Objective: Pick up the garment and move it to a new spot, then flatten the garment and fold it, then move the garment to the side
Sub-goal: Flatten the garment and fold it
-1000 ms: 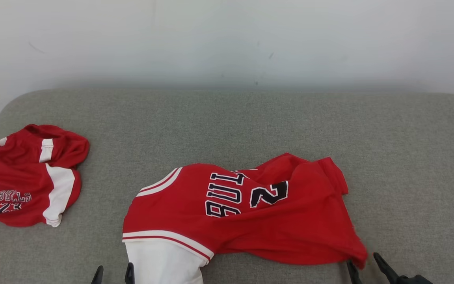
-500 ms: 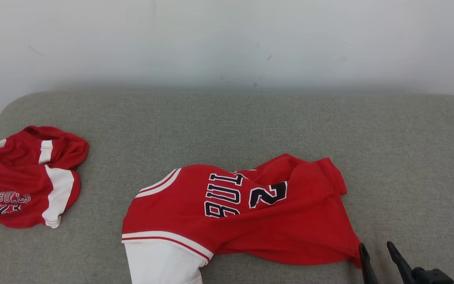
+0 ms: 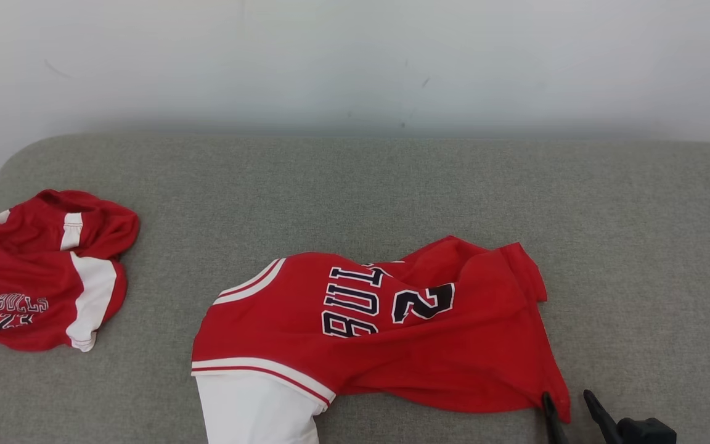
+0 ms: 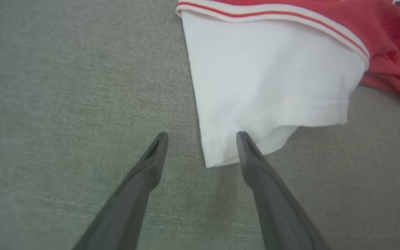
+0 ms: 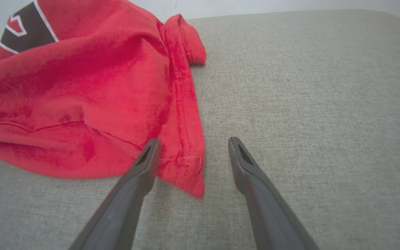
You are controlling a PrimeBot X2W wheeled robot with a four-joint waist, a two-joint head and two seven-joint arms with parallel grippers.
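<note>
Red jersey (image 3: 392,333) lies rumpled near the grey cushion's (image 3: 355,185) front edge, with the left gripper (image 4: 201,134) and right gripper (image 5: 193,141) both spread wide astride its near corners, holding nothing; a shallow pinch could slip off, or catch one layer and bunch the cloth.

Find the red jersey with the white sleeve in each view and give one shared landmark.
Head view: red jersey lies low centre on the grey cushion.
Left wrist view: its white sleeve, upper centre-right.
Right wrist view: left half, its hem corner low centre.
Shared landmark: the grey cushion.
</note>
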